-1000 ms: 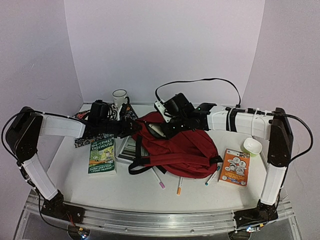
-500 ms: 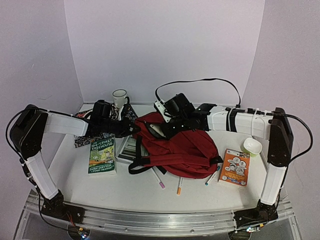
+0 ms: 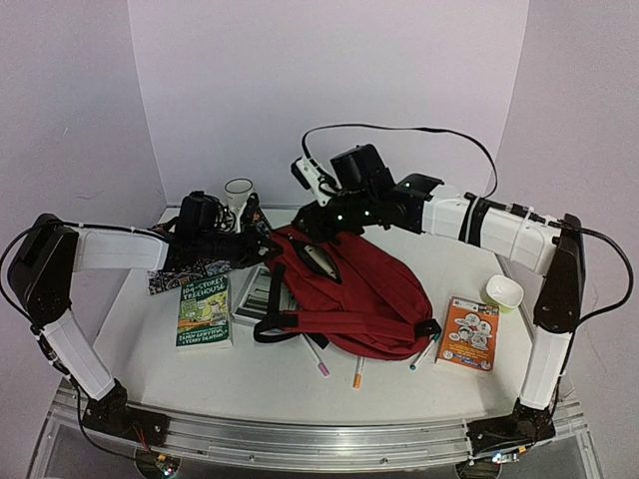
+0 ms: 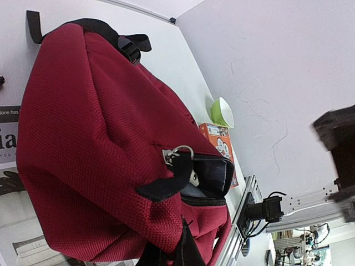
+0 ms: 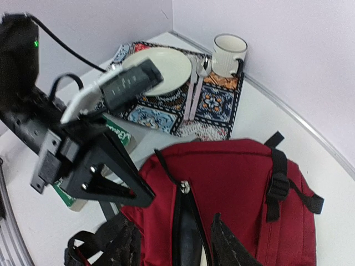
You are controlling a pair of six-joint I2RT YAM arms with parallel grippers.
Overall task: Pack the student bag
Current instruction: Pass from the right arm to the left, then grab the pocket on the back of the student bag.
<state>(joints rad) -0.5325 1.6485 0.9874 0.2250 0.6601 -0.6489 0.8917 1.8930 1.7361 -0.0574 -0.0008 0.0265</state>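
Two grippers, one bag. Pinches the student bag (image 3: pixel 369 289) with the left gripper (image 4: pixel 184 239), jaws clenched on a fold of red fabric right at the zip mouth. Just ahead of those fingertips: a metal zip pull (image 4: pixel 176 151) and a black pull tab (image 4: pixel 165 187), with grey lining showing in the gap. Far beyond that gripper, past the bag's bulk: a green bowl (image 4: pixel 222 112) and an orange booklet (image 4: pixel 219 138).

Hangs the right gripper (image 5: pixel 175 235) above the bag, fingers spread and grasping nothing (open zip slot directly beneath, between the two fingers). Ahead of that gripper and lower: the left arm's wrist, then a patterned placemat (image 5: pixel 219 105) bearing a cream plate (image 5: pixel 163 66) and a spoon (image 5: pixel 204 64), with a white mug (image 5: pixel 230 51) at the mat's far corner.

Beside the left gripper, toward the arm bases: a green paperback (image 3: pixel 205 311) flat on the table (image 3: pixel 260 394), and a second book (image 3: pixel 255 294) partly under the bag. Closer to the bases, poking from under the bag's near edge: a pink-capped marker (image 3: pixel 319 361), an orange marker (image 3: pixel 357 375), a teal marker (image 3: pixel 419 357).
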